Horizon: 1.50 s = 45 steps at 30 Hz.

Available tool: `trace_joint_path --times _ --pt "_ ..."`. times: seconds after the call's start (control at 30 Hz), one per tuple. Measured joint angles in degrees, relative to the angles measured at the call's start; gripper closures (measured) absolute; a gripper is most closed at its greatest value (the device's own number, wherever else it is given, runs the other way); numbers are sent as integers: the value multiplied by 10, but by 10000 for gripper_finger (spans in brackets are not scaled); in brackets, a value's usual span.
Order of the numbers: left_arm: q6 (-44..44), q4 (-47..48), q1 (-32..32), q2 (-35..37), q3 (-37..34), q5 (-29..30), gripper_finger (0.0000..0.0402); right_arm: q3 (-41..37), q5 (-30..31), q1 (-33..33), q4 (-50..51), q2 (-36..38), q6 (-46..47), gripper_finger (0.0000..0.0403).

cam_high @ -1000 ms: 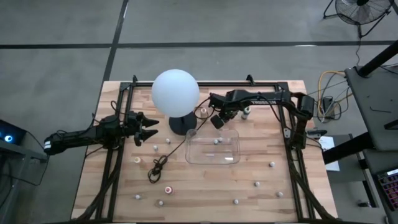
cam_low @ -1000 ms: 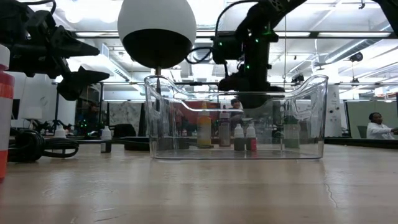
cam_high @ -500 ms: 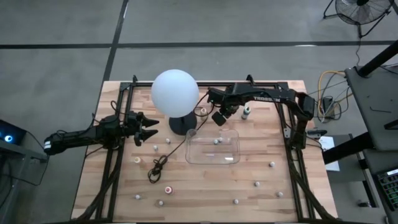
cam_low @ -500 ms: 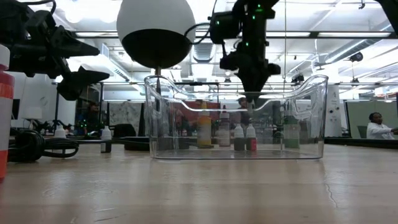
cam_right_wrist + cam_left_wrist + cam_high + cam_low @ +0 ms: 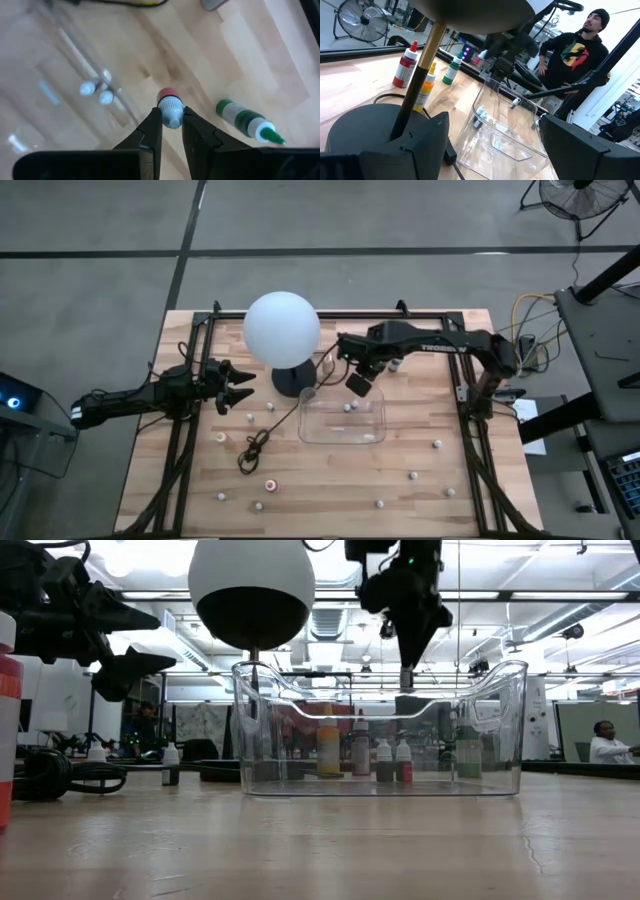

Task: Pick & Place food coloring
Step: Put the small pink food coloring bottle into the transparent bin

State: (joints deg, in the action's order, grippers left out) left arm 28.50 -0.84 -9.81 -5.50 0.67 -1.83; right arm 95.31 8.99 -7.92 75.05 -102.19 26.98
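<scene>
My right gripper (image 5: 360, 377) is shut on a tiny food coloring bottle (image 5: 170, 106) with a pale cap and a red body. It hovers above the far wall of the clear tray (image 5: 342, 415), high over it in the low view (image 5: 406, 668). Two pale-capped bottles (image 5: 348, 407) lie inside the tray. Other bottles stand scattered over the table, among them a green one (image 5: 244, 122) and red, yellow and green ones (image 5: 425, 86) near the lamp. My left gripper (image 5: 246, 384) is open and waits left of the lamp base, above the table. My right gripper pinches the bottle by its pale cap (image 5: 171, 113) between the two fingers (image 5: 152, 125). The fingers come from above and point down. The red body (image 5: 168, 94) sticks out below the fingertips, and the bottle hangs lifted clear of table and tray.
The white globe lamp (image 5: 282, 328) on its dark base (image 5: 292, 380) stands just left of the right gripper, and its black cable (image 5: 258, 446) coils toward the near left. Loose bottles (image 5: 412, 476) dot the near half. People (image 5: 575, 45) stand beyond the table.
My right gripper has risen from low behind the tray's far wall to well above its rim, carrying the bottle up with it, and has shifted slightly toward the table's near edge, over the tray's far wall.
</scene>
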Motion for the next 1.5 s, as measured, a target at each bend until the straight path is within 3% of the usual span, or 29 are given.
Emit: trace_joint_path --times 0.37,0.8,1.33,1.5 --pt "0 0 0 0 0 0 122 -2 -1 80 0 9 -13 353" --pt "0 0 0 0 0 0 122 5 -17 144 -30 -35 -50 353" --pt "0 -1 0 0 0 0 122 140 -48 164 -52 -164 -173 353" --pt "0 -1 0 0 0 0 122 147 -50 163 -57 -177 -213 353"
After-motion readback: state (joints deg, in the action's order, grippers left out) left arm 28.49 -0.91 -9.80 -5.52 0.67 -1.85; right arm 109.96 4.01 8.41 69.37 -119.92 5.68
